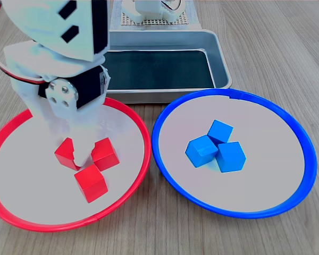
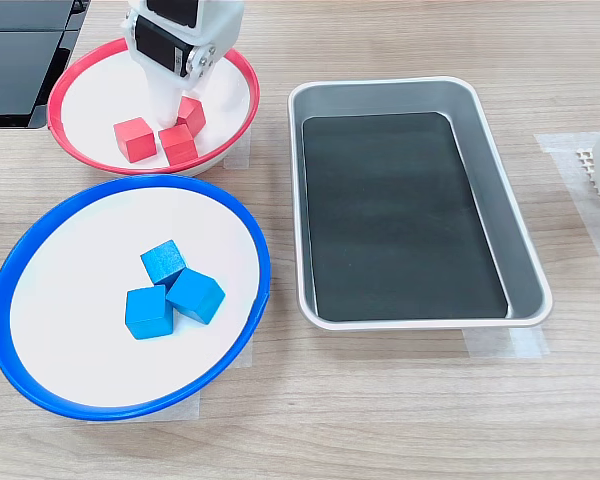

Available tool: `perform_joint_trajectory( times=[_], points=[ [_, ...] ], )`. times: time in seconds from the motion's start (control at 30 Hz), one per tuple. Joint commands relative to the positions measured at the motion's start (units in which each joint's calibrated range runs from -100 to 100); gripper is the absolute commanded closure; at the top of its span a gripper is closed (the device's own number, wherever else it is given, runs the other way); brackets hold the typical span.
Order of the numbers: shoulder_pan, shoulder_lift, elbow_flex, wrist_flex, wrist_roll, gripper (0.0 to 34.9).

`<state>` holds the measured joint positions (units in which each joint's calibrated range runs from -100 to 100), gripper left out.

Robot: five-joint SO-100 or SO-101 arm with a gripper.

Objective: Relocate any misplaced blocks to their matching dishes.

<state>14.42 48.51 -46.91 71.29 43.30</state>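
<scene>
Light: bright, even and diffuse in both exterior views.
Shadows: faint, soft, close beneath the blue blocks (image 1: 217, 146).
Glare: mild sheen along the metal tray (image 2: 525, 240) rim.
Focus: sharp; the arm nearest the first exterior view's camera looks slightly soft.

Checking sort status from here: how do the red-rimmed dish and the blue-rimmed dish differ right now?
The red-rimmed dish holds three red blocks; the blue-rimmed dish holds three blue blocks. The gripper reaches down among the blocks in the red-rimmed dish, while nothing hangs over the blue-rimmed dish. The blue blocks huddle touching; one red block looks slightly apart in the second exterior view. Both dishes are round, shallow and pale inside, with only matching blocks.
</scene>
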Motion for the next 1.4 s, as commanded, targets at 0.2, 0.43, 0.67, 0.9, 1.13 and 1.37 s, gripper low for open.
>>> perform_joint_trajectory(
  times=[0.2, 0.43, 0.67, 0.9, 1.13, 1.37],
  points=[
    [0.4, -6.4, -2.0, 0.7, 0.3, 25.6],
    [-0.6, -18.9, 8.5, -2.5, -0.1, 27.0],
    [-5.0, -37.1, 30.8, -8.8, -3.9, 34.6],
    [-11.5, -61.0, 62.3, -18.8, -13.2, 34.6],
    [-16.8, -82.6, 87.3, -25.2, -20.4, 34.6],
    [-18.8, -95.0, 99.5, -28.5, -26.5, 34.6]
  ],
)
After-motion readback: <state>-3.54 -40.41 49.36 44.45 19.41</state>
